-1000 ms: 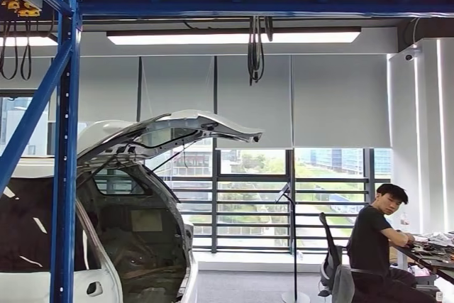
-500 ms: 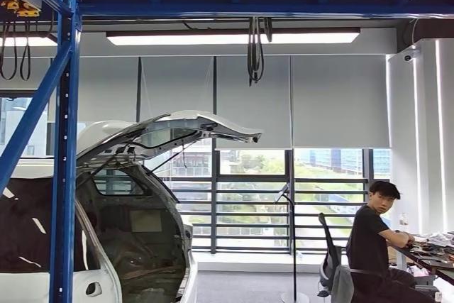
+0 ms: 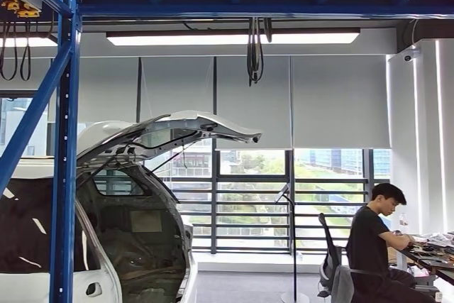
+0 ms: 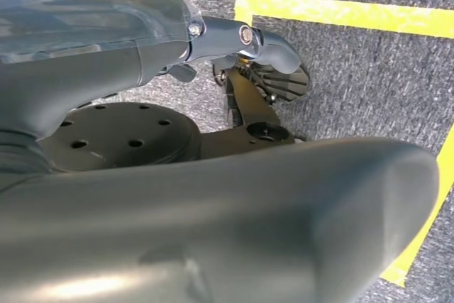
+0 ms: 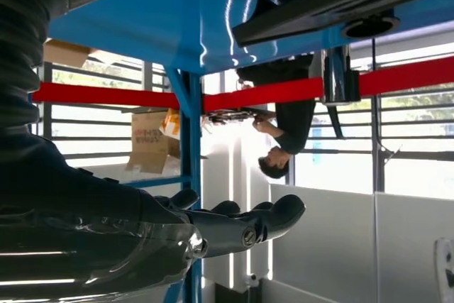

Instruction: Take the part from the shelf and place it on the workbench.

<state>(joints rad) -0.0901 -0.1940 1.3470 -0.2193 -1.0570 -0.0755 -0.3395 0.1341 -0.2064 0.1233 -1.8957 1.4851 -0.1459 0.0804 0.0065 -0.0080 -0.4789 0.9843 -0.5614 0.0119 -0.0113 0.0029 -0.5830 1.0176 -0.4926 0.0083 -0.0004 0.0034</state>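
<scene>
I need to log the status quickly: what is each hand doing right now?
Left hand: it cannot be told; nothing is seen in it.
Right hand: open, fingers stretched out, holding nothing.

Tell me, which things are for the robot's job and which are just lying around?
For the job:
blue shelf rack
right hand, empty
left hand, empty

Just lying about:
white car with its hatch up
seated person
office chair
cardboard boxes
yellow floor tape
</scene>
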